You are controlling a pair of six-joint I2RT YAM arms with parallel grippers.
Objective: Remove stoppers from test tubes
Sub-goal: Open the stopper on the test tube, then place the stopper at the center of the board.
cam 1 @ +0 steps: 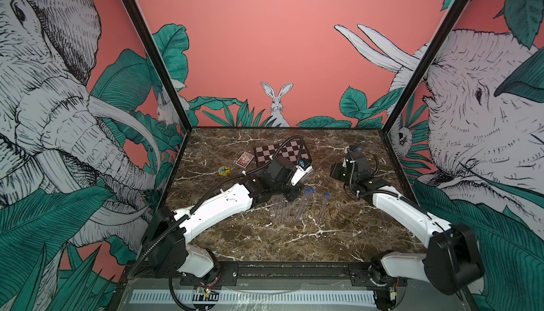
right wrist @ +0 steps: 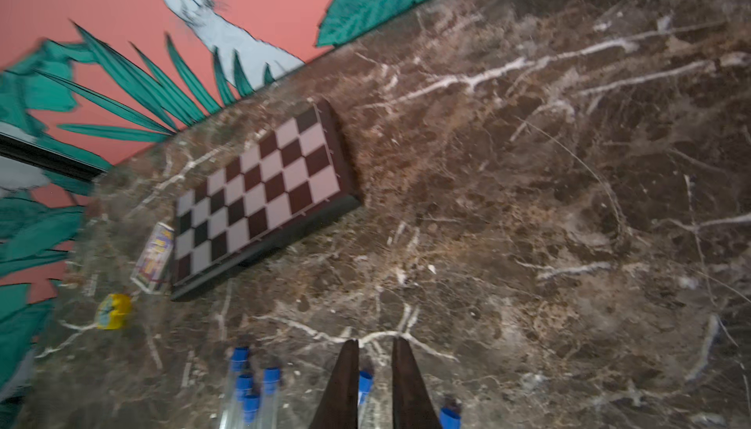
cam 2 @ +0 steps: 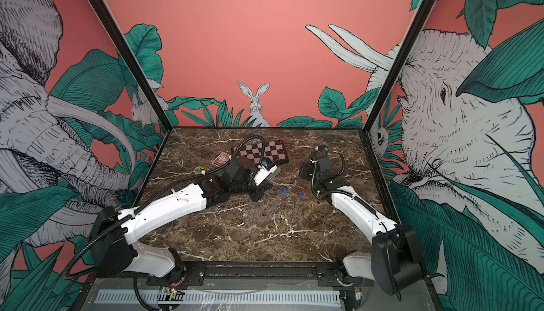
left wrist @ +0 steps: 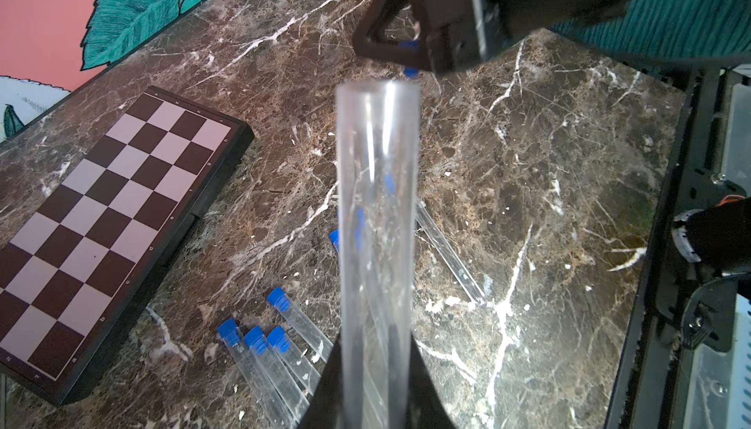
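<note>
Closest to the lens in the left wrist view, held test tube [left wrist: 378, 224] rises btwn the dark fingers of left claw [left wrist: 376, 345], which is clenched on its lower part. The tube's mouth is open, and the tube is lifted off the worktop [left wrist: 548, 163]. Near that mouth hangs right claw [right wrist: 376, 341], jaws almost together w/ a thin gap. Right wrist view is blurred, so can't tell whether it grips anything. A bit of blue shows behind its finger in the left wrist view, unclear if held or lying below. Capped test tubes [left wrist: 264, 370] lie flat on the worktop in front of the chessboard [left wrist: 118, 228] w/ a clear gap, loosely spread, w/ blue stoppers [left wrist: 255, 337] [cam 1: 309, 190] seated on their ends. In both top views some caps show btwn the two arms. Card box [cam 1: 245, 159] and yellow toy [cam 1: 224, 170] sit by the board's left side, well apart from the tubes.
</note>
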